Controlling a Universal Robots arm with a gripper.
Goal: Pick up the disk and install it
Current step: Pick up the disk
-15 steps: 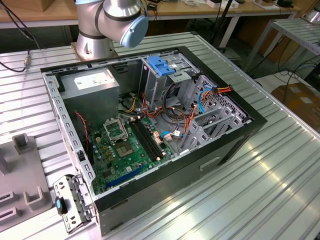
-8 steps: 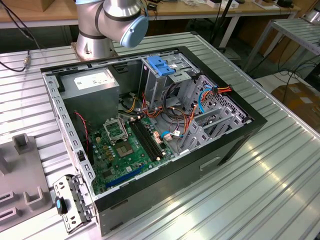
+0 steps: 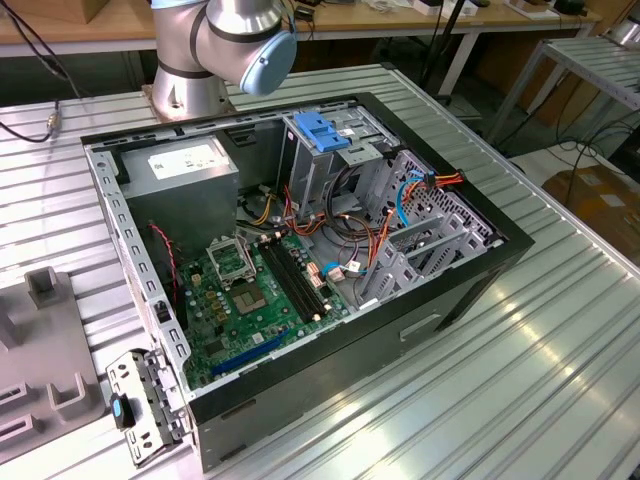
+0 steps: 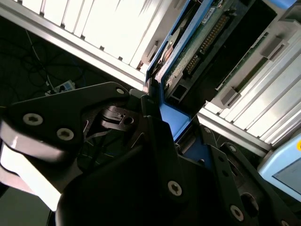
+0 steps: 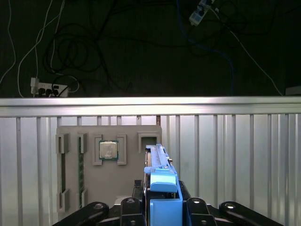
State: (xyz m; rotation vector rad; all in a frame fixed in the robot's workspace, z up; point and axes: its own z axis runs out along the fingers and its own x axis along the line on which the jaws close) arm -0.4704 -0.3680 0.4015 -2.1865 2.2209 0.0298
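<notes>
In both wrist views the disk (image 5: 159,165) stands on edge between the black fingers of my gripper (image 5: 162,203), its bright blue side rail facing the first wrist camera. The second wrist view shows the disk (image 4: 203,41) from its underside, with a green circuit board and connector pins framed by blue rail. My gripper (image 4: 162,110) is shut on the disk at its blue end. The disk is held over a ribbed metal table beside a grey parts fixture (image 5: 110,176).
The exterior view shows an open computer case (image 3: 470,270) on the ribbed table with a green motherboard (image 3: 250,295), a grey drive cage with a light-blue latch (image 3: 322,130), loose cables and a power supply (image 3: 185,165). The arm's base (image 3: 215,45) stands behind it. A processor chip (image 5: 108,149) lies in the fixture.
</notes>
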